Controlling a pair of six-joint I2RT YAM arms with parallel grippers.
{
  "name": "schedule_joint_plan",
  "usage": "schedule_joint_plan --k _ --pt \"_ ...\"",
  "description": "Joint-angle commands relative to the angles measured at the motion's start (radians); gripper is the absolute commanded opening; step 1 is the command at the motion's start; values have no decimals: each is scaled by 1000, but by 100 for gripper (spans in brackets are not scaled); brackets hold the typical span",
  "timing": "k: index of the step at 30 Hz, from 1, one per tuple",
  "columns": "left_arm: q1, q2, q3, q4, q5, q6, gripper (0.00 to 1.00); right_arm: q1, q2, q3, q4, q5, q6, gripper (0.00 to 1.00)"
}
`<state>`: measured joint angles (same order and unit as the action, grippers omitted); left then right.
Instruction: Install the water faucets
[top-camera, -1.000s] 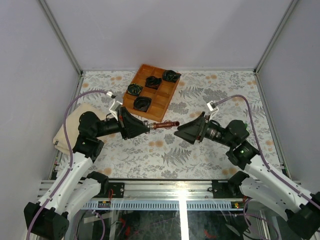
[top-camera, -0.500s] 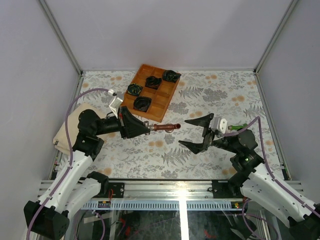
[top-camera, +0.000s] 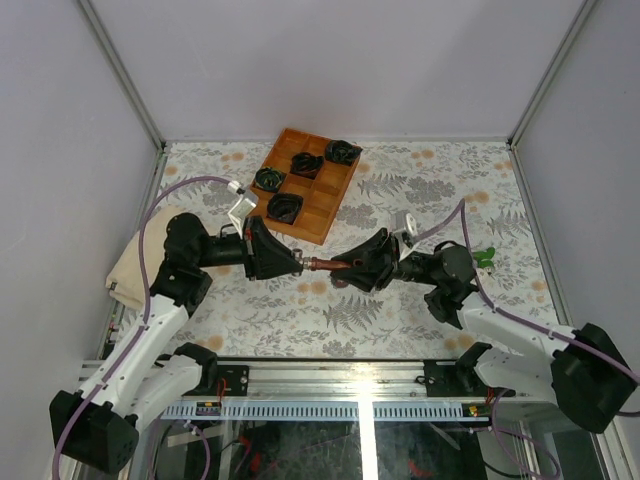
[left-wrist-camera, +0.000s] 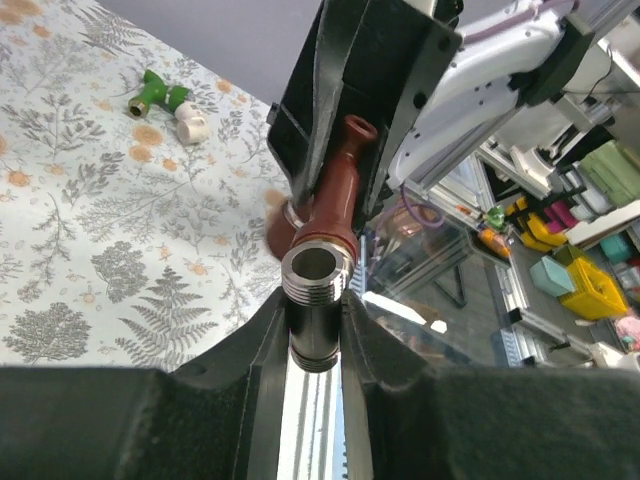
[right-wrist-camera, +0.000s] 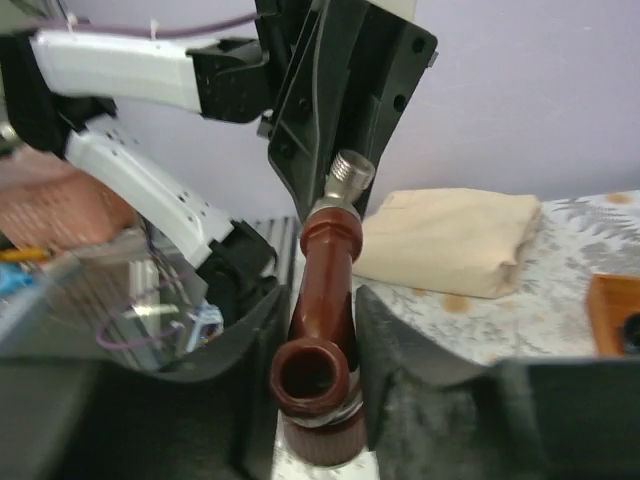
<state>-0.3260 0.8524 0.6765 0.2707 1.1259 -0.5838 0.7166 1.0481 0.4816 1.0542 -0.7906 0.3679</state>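
Clenched jaws on the left gripper (top-camera: 297, 263) pinch the silvery threaded end of the red-brown faucet (top-camera: 320, 263), holding it level above the floral-patterned surface (top-camera: 400, 170) with its spout pointing to 3 o'clock. Opposite, the right gripper (top-camera: 347, 268) sets its jaws around the spout end. Its wrist view shows both pads lying against the brown flanks, so I read it as grasping the same piece. This faucet therefore hangs between the two arms, clear of the surface and near its middle. It looks to me a hard, stiff little thing, light enough that neither arm will feel it. The brown body is smooth and glossy and narrows toward the neck, so a grip there could slide or let it spin. The threads and the thick collar behind them should give better bite, though metal threads are best not crushed if they are to screw into anything. Out at 3 o'clock from the pair, the green faucet (top-camera: 485, 255) lies on its side on the surface, just beside a small white piece (left-wrist-camera: 190, 125). It seems plastic and lighter yet, probably best taken across its straight barrel. At 11 o'clock sits the wooden tray (top-camera: 333, 195) with its black-and-green coils (top-camera: 284, 207), and at 9 o'clock a folded beige cloth (top-camera: 128, 268).
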Motion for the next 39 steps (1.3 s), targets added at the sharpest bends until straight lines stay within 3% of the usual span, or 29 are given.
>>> schedule_joint_plan --k 1,4,6,9,12,14,17,19,21,24,27,29,35,37,39 --pt "-4 0 63 -95 -16 224 0 9 55 -42 397 68 434 30" --pt "-4 -13 73 -171 -44 343 0 7 49 -83 386 153 568 18" --pt "-4 -22 76 -204 -45 414 0 8 17 -83 274 201 656 12" --pt "-4 -41 76 -266 -45 534 0 7 -41 -7 -113 271 829 1" --pt "-5 -73 67 -311 -41 658 0 7 -81 70 -419 259 917 0" --pt "-8 -100 55 -319 -36 720 0 7 -102 47 -397 253 1006 5" --pt "-36 -149 28 -318 -91 825 0 9 -120 -78 -141 291 1255 2" --pt "-66 -184 14 -318 -142 872 0 8 -113 -134 -28 296 1337 3" --pt "-103 -208 12 -313 -188 883 0 11 -122 -127 -98 270 1296 3" --pt "-138 -208 12 -294 -204 850 0 30 -176 -81 -312 292 1161 13" --pt "-156 -192 13 -270 -183 800 0 33 -236 -58 -418 331 1096 13" --pt "-167 -186 10 -251 -180 774 0 33 -259 -54 -441 350 1081 3" --pt "-194 -162 -8 -164 -173 683 2 33 -243 -117 -281 369 1176 0" --pt "-204 -142 -6 -165 -171 665 19 36 -236 -145 -214 389 1228 0" --pt "-211 -123 -5 -164 -165 651 24 37 -231 -144 -204 390 1230 0"
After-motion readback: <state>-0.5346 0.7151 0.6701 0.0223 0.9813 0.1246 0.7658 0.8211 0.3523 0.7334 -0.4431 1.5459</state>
